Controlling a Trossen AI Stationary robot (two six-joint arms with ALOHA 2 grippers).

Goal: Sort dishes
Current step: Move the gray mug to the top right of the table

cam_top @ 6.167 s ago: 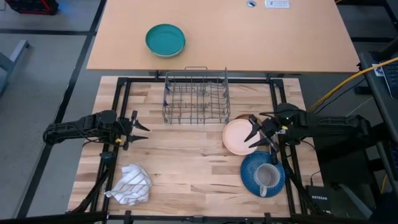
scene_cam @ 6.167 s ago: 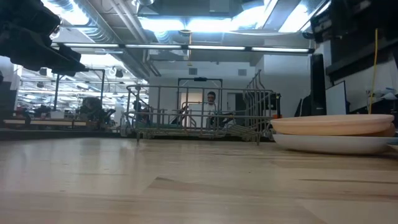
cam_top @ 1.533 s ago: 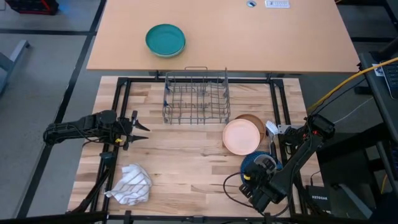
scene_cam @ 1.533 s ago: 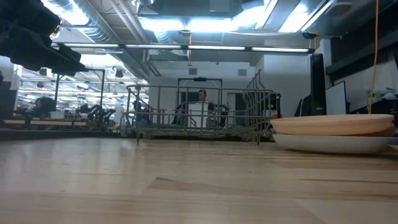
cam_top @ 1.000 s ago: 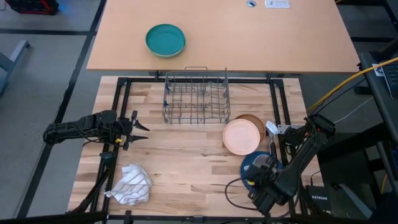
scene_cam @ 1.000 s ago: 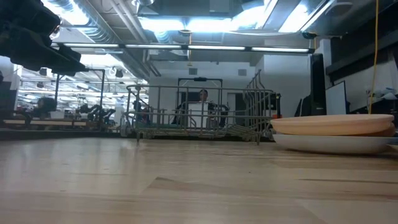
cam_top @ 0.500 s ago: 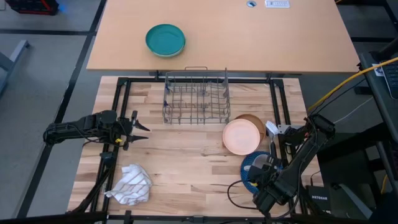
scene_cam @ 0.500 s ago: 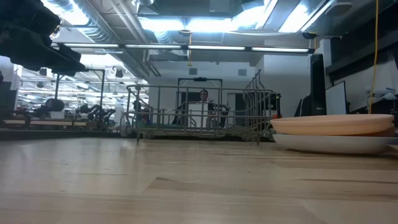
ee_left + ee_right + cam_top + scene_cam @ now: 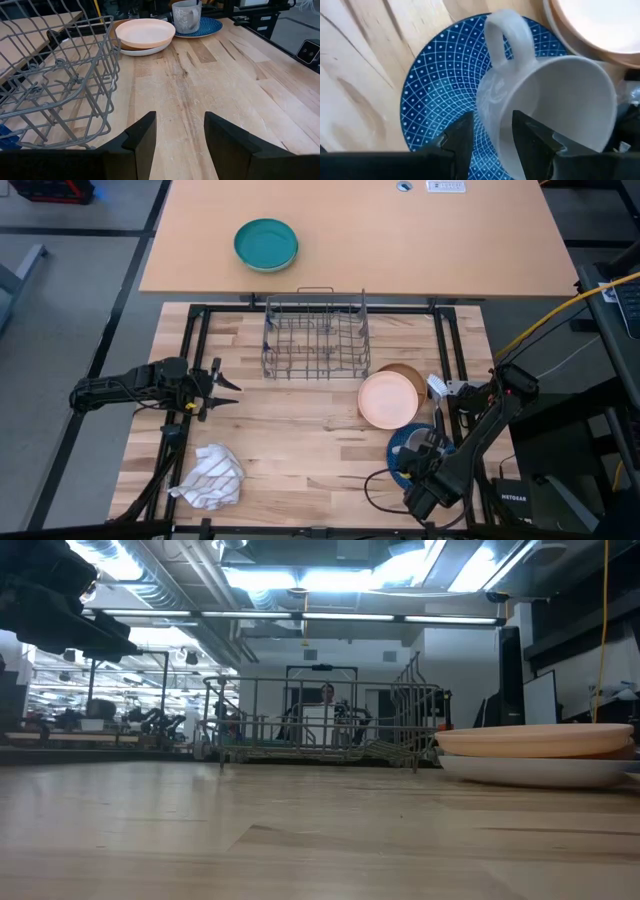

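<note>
right wrist view: right tool (image 9: pixel 492 131) fingers parted, seemingly straddling grey mug (image 9: pixel 545 107) rim on blue plate (image 9: pixel 445 95)

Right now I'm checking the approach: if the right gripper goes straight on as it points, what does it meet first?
The right gripper points down at the small grey mug standing on the blue plate. It would likely meet the mug's rim or wall first, though depth is unclear.

Ceiling strip lights (image 9: pixel 300 580) are glaring pretty hard in the low view, leaving the left gripper (image 9: pixel 60 600) looking like a dark silhouette. Tabletop (image 9: pixel 300 430) is getting even, soft light, barely any shadows.
</note>
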